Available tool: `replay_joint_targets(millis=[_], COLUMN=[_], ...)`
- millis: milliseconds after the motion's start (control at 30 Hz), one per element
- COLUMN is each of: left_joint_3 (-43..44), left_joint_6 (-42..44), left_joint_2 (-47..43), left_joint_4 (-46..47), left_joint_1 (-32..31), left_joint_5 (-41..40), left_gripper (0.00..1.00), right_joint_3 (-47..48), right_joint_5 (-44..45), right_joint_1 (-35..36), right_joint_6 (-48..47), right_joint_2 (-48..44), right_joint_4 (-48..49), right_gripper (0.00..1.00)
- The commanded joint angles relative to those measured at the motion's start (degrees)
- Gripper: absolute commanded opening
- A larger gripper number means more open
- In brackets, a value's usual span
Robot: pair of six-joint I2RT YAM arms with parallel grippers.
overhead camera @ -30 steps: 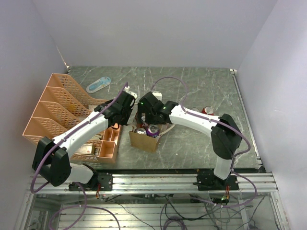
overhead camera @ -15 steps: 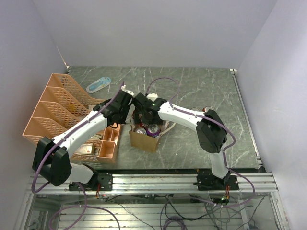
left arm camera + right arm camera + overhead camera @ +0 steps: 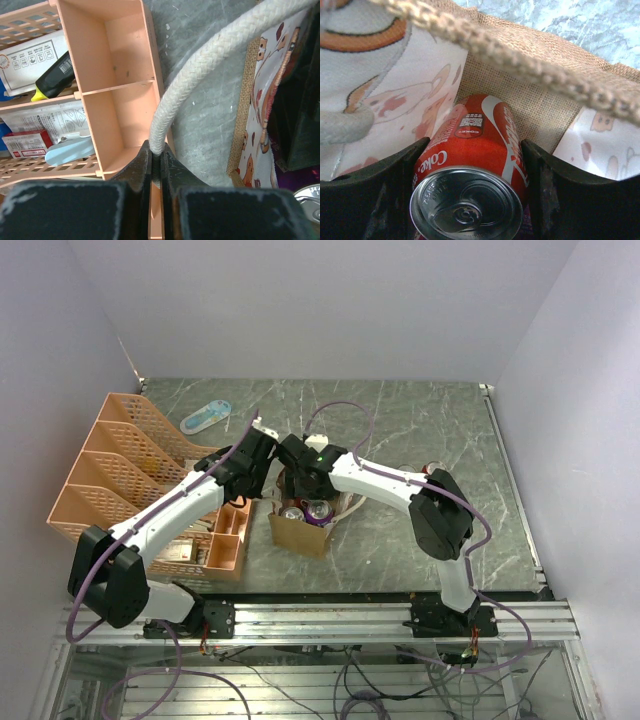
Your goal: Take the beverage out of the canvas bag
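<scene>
The left gripper pinches a cream rope handle of the canvas bag on the tabletop. Inside the bag, the right gripper clasps a red Coke can on both sides.

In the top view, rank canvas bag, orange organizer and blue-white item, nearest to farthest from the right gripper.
1. canvas bag, around the right gripper.
2. orange organizer, just left of it.
3. blue-white item, far back left.
</scene>
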Motion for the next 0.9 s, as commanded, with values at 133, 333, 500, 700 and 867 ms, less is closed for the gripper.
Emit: replay_joint_targets(millis=[133, 333, 500, 700, 867], left_joint_3=[1.6, 1.6, 1.4, 1.4, 1.4], left_joint_6=[2.7, 2.6, 2.8, 2.7, 2.7], left_joint_2=[1.1, 1.1, 0.9, 0.8, 1.1], left_joint_4=[1.1, 1.1, 1.3, 1.2, 1.2], left_joint_1=[-1.7, -1.7, -1.7, -1.7, -1.7], left_joint_5=[3.1, 3.1, 3.1, 2.8, 3.1], left_gripper=[0.07, 0.07, 0.07, 0.07, 0.07], right_joint_3=[-3.0, -2.5, -2.2, -1.3, -3.1], right_joint_5=[-3.0, -3.2, -1.8, -1.1, 1.2], right_joint_1=[1.1, 1.0, 1.0, 0.5, 0.1], right_joint_6=[-1.8, -1.7, -1.7, -2.8, -2.2], right_joint_2=[-3.9, -5.2, -6.5, -9.1, -13.4], right_joint_4=[4.7, 4.3, 3.0, 2.9, 3.7], right_gripper=[0.32, 0.26, 0.11, 0.0, 0.0])
